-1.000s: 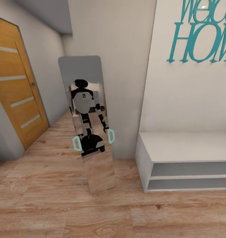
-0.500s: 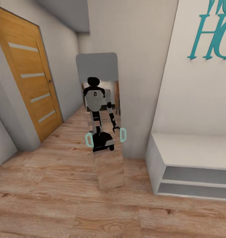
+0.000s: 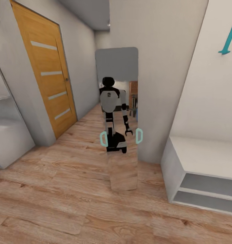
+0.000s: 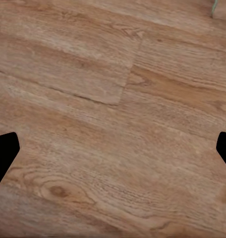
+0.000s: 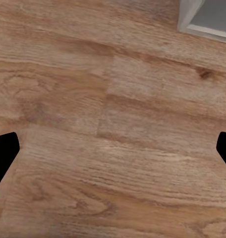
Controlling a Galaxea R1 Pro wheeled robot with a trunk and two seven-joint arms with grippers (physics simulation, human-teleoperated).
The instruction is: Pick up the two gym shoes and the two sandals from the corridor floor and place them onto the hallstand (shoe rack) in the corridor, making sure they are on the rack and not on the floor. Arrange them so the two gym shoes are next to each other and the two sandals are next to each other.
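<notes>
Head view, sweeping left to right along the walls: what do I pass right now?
Pale grey-white unit at the left edge → orange wooden door → tall mirror leaning on the wall, showing the robot's reflection → hallstand with two open tiers → teal wall lettering.

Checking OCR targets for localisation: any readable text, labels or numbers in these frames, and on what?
None legible.
Teal wall lettering: a fragment at the frame edge on the white panel above the hallstand, unreadable.
Small mark on the chest of the robot's reflection in the mirror: too small to read.
</notes>
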